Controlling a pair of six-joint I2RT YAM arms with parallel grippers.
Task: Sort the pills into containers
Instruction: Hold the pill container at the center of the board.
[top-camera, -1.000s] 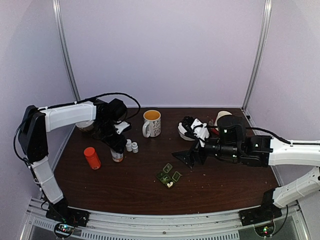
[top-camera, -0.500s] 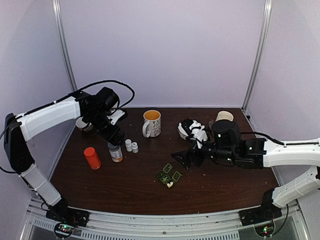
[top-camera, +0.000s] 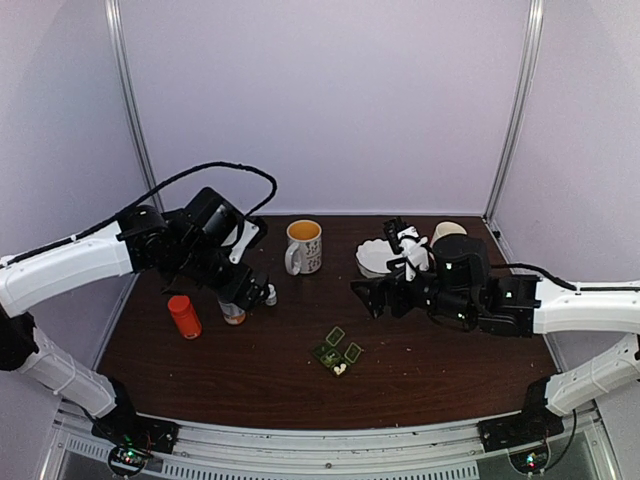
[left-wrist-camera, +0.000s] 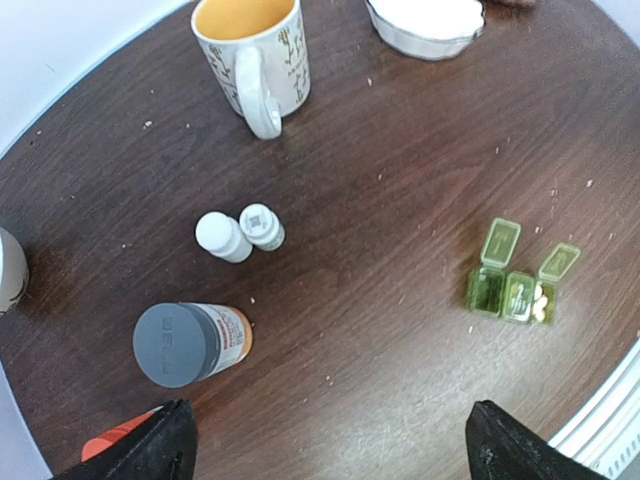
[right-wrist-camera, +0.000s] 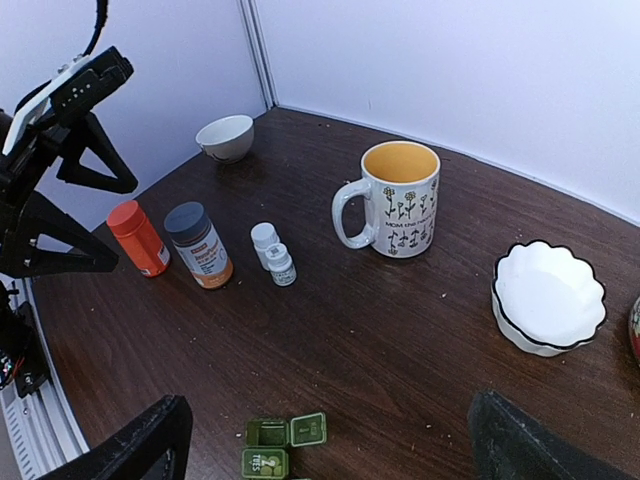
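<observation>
While the left fingers (left-wrist-camera: 150, 455) and right fingers (right-wrist-camera: 150, 445) hang spread and empty, the small flat dark-green pill box (top-camera: 338, 352) lies open on the brown counter (top-camera: 250, 380) between them, touching neither. The left wrist view shows white pills (left-wrist-camera: 538, 297) inside, the right wrist view only its lids.

The small green pill box (left-wrist-camera: 487, 291) lies flat, lids open, white pills (left-wrist-camera: 539, 299) inside.

The dark brown counter (left-wrist-camera: 400, 200) is carrying pale specks across its surface. A flower-patterned mug (left-wrist-camera: 255, 50) is standing upright at the back, with a white scalloped bowl (right-wrist-camera: 547, 297) sitting to its right. Two small white bottles (left-wrist-camera: 222, 237) are standing side by side, touching. Nearby, a grey-capped bottle (left-wrist-camera: 188, 342) and an orange bottle (right-wrist-camera: 139, 238) are standing close together. A small bowl (right-wrist-camera: 225, 137) is resting at the far left. The green pill box (left-wrist-camera: 515, 290) is lying toward the near edge with its lids open.
</observation>
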